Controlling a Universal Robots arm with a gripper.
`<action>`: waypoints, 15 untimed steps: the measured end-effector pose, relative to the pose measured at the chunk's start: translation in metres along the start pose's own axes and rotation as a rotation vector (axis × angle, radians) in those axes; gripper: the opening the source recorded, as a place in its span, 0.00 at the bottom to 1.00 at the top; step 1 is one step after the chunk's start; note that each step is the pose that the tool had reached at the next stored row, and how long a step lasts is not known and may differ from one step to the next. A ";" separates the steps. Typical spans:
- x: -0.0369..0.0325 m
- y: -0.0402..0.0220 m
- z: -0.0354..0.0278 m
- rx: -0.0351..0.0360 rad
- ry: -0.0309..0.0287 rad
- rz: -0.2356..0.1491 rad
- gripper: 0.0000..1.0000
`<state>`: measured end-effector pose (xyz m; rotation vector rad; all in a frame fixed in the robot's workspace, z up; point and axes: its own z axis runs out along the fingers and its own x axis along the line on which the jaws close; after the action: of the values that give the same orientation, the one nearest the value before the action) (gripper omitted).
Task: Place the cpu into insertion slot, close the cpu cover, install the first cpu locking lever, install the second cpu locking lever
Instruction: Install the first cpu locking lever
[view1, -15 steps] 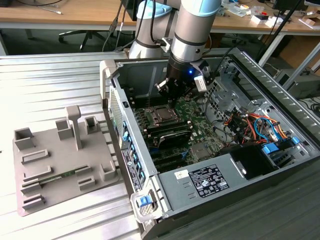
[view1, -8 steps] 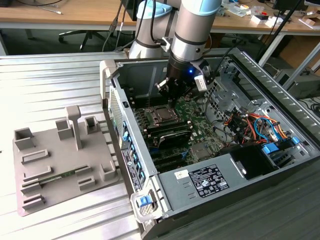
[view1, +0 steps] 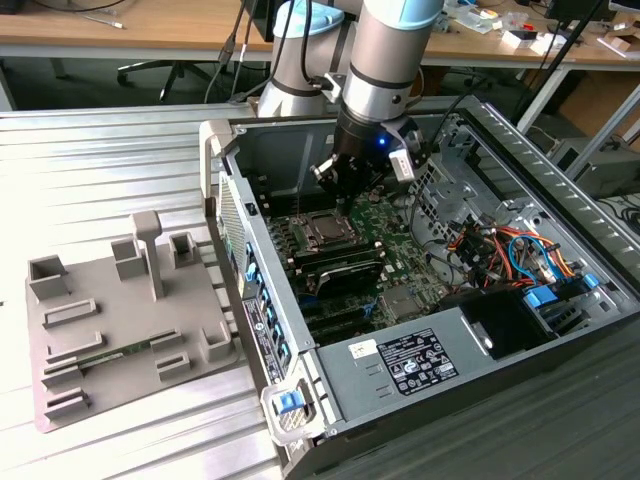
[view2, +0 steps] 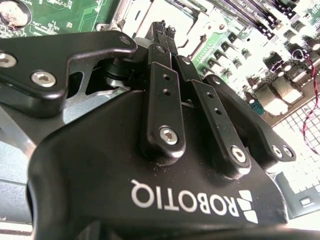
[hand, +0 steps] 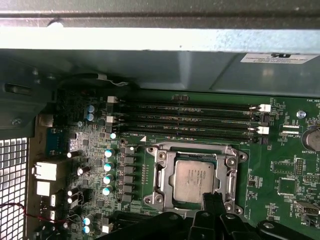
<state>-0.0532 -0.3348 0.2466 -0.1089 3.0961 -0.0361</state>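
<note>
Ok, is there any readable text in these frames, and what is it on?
On the gripper housing: white brand lettering, upside down; left unquoted.
White label on the computer case: too small to read.
Print on the cpu: blurred.
Markings on the circuit board: too small.

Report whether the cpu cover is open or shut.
Shut: the cpu cover lies flat, framing the cpu in the first wrist view.

Silvery cpu (hand: 192, 179) seated — cpu cover (hand: 165, 172) flat around it.
</note>
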 end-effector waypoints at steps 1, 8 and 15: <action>0.0000 0.0000 -0.0003 0.0001 0.0001 0.000 0.11; -0.0001 -0.0001 -0.0023 0.0003 0.0001 0.000 0.11; -0.0002 -0.0001 -0.0039 0.0003 0.0000 0.000 0.11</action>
<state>-0.0532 -0.3348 0.2506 -0.1090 3.0961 -0.0366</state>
